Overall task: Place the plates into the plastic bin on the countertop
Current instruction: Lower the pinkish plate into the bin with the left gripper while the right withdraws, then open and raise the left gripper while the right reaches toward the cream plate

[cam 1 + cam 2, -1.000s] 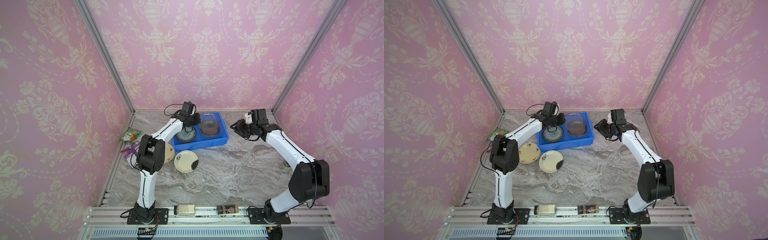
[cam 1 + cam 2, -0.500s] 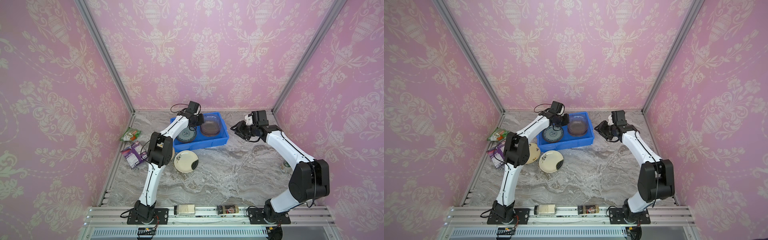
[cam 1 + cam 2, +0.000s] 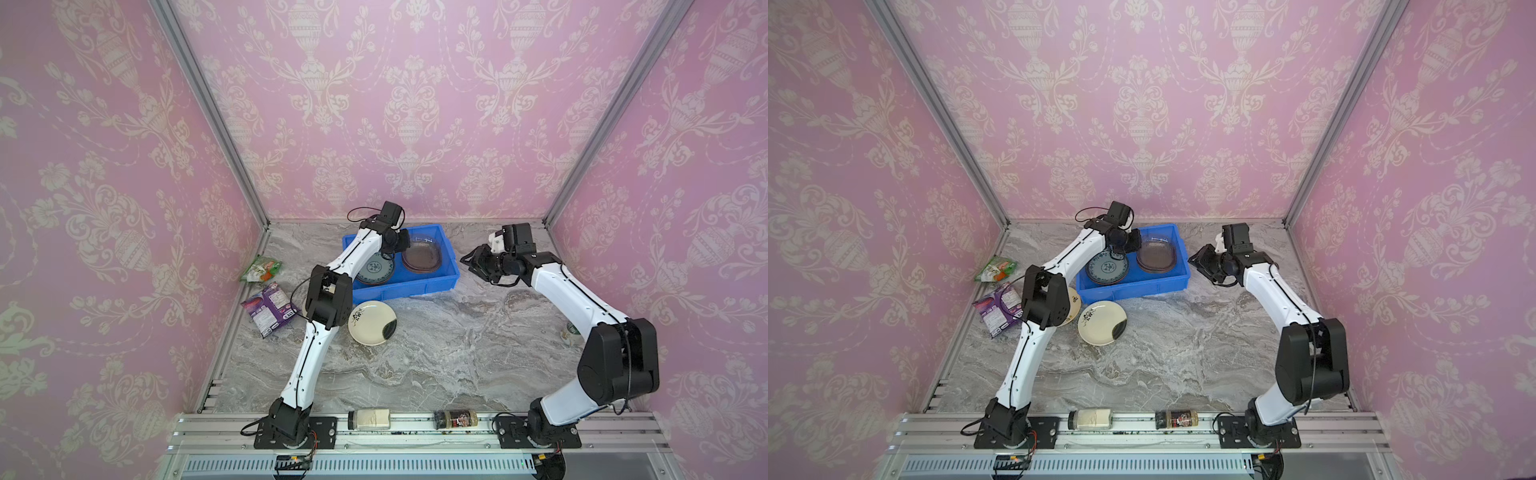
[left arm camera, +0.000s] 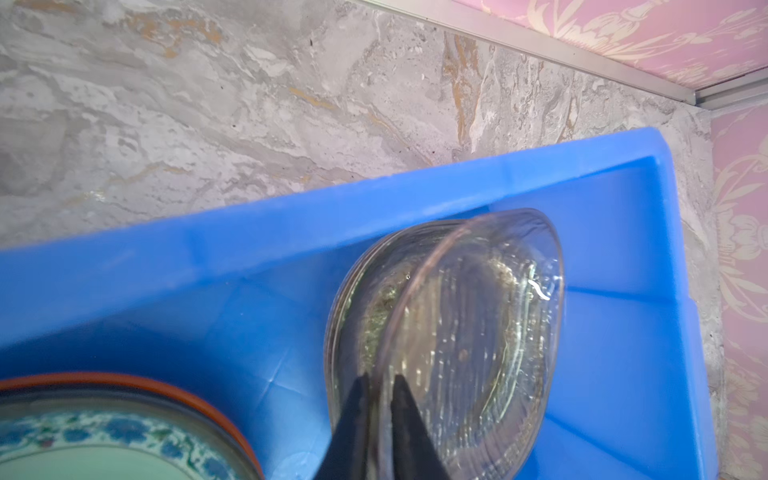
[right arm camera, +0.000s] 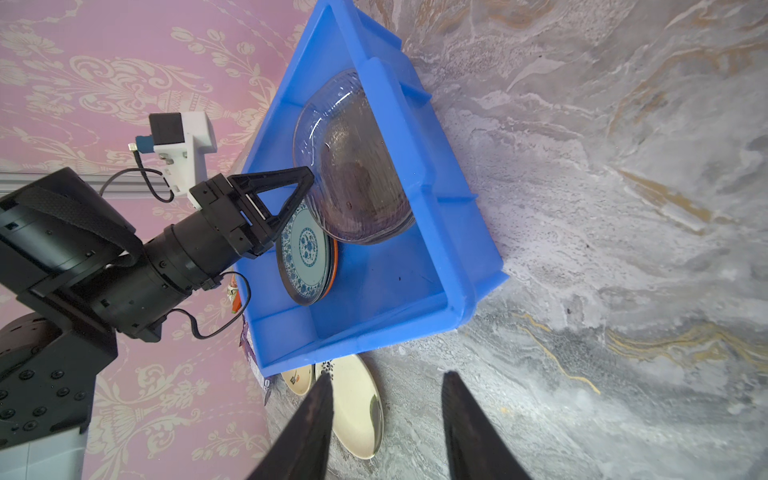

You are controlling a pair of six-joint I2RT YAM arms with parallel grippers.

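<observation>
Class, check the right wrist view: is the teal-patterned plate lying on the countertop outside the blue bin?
No, the teal-patterned plate rests inside the plastic bin, stacked on an orange plate.

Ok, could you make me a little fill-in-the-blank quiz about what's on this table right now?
1. The bin is ___ in colour.
2. Outside it, ___ cream plates lie on the countertop.
3. The left gripper reaches the rim of a ___ plate.
4. The right gripper, jaws apart, holds ___.
Missing words: blue; two; glass; nothing.
</observation>
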